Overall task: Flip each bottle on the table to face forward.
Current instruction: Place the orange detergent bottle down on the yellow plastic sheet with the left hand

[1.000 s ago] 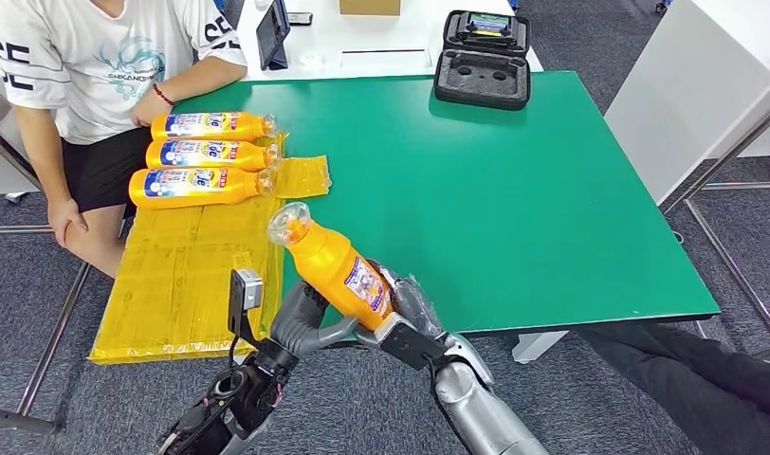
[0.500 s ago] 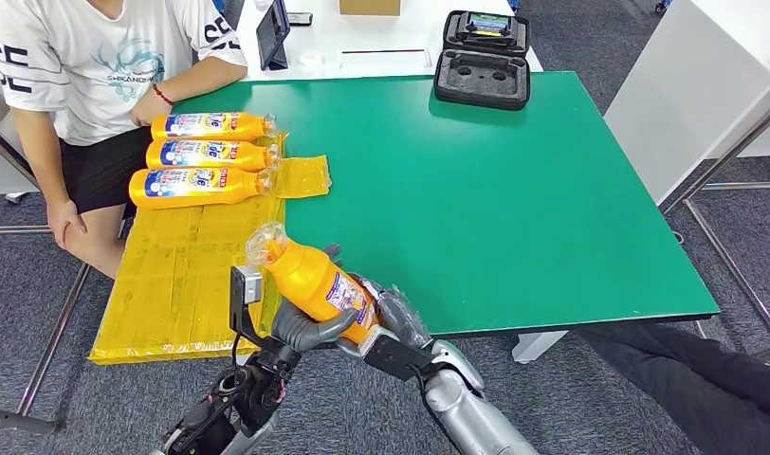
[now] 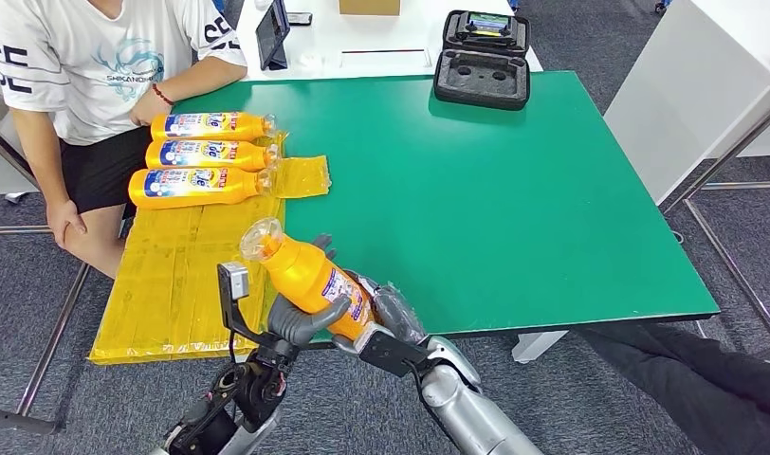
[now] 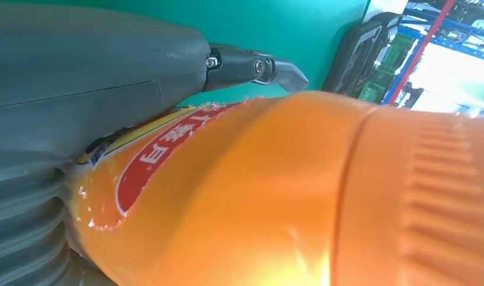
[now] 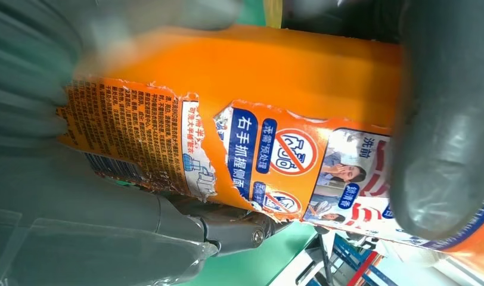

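Observation:
An orange bottle [image 3: 305, 270] with a clear cap is tilted above the near edge of the green table [image 3: 514, 190], cap pointing away and left. My left hand [image 3: 303, 320] wraps around its middle from below, thumb across the body. My right hand [image 3: 393, 318] grips its base end. In the left wrist view the bottle [image 4: 275, 196] lies against my thumb [image 4: 90, 77]. The right wrist view shows a torn printed label [image 5: 287, 155] on the bottle [image 5: 275, 77]. Three more orange bottles [image 3: 213, 125] [image 3: 210, 154] [image 3: 196, 186] lie side by side on a yellow sheet [image 3: 187, 275], blue labels up.
A person [image 3: 97, 66] in a white shirt sits at the table's far left corner, forearm beside the lying bottles. An open black case [image 3: 483, 59] rests at the far edge. A white table [image 3: 694, 85] stands to the right.
The held bottle has moved left and lower, toward the yellow sheet's near part. My left hand has come up and closed around its middle.

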